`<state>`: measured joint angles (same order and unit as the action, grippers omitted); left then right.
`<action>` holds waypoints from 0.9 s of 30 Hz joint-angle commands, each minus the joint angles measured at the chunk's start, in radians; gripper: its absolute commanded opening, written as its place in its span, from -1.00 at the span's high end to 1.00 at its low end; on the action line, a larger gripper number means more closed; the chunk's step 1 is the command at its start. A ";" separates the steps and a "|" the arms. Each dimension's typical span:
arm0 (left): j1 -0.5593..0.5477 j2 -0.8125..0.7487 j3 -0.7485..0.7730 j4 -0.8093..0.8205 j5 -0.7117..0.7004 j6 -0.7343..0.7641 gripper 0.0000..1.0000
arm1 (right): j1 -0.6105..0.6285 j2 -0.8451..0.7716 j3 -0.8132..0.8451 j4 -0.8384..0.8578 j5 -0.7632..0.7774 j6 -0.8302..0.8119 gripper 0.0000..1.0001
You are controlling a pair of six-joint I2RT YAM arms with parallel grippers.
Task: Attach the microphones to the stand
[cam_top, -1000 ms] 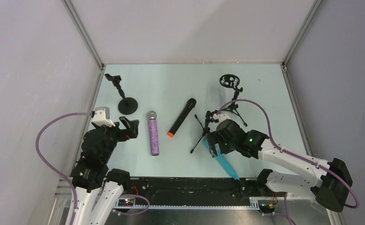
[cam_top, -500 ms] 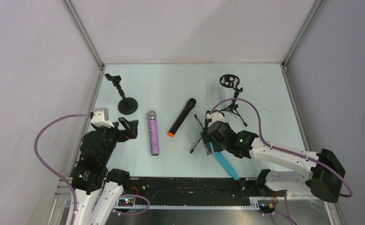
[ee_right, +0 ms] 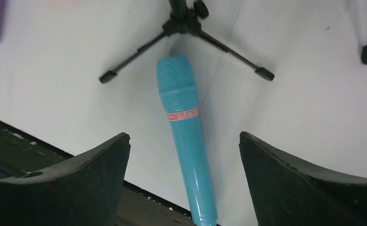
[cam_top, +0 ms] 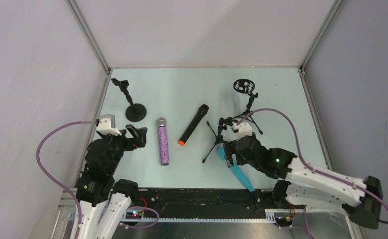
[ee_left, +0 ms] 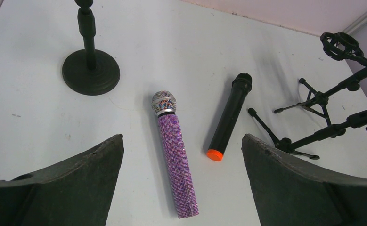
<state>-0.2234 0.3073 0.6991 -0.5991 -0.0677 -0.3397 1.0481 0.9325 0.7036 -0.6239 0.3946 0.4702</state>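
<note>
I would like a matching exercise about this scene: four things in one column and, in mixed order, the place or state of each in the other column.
Column one
1. turquoise microphone
2. purple microphone
3. black microphone
4. disc-base stand

Column two
A. upright, far left
B. lying slanted, orange end on the near side
C. lying with its head at the feet of a tripod
D. lying with its silver mesh head pointing to the far side

Pairs: 1-C, 2-D, 3-B, 4-A
</note>
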 commanded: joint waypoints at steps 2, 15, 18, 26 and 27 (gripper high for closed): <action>-0.004 0.010 -0.008 0.041 0.012 0.016 -0.97 | 0.024 -0.227 -0.075 0.096 0.030 -0.042 -0.84; -0.004 0.012 -0.010 0.042 0.019 0.015 -0.97 | 0.030 -0.564 -0.399 0.335 0.005 0.014 -0.80; -0.004 0.011 -0.010 0.044 0.020 0.015 -0.97 | 0.030 -0.567 -0.463 0.361 0.008 0.084 -0.72; -0.005 0.012 -0.009 0.045 0.022 0.016 -0.97 | 0.029 -0.428 -0.503 0.405 0.028 0.139 -0.60; -0.005 0.012 -0.010 0.045 0.022 0.015 -0.97 | 0.028 -0.398 -0.507 0.412 0.024 0.138 -0.60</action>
<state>-0.2234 0.3134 0.6991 -0.5919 -0.0635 -0.3397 1.0725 0.4671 0.2039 -0.2951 0.3962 0.5655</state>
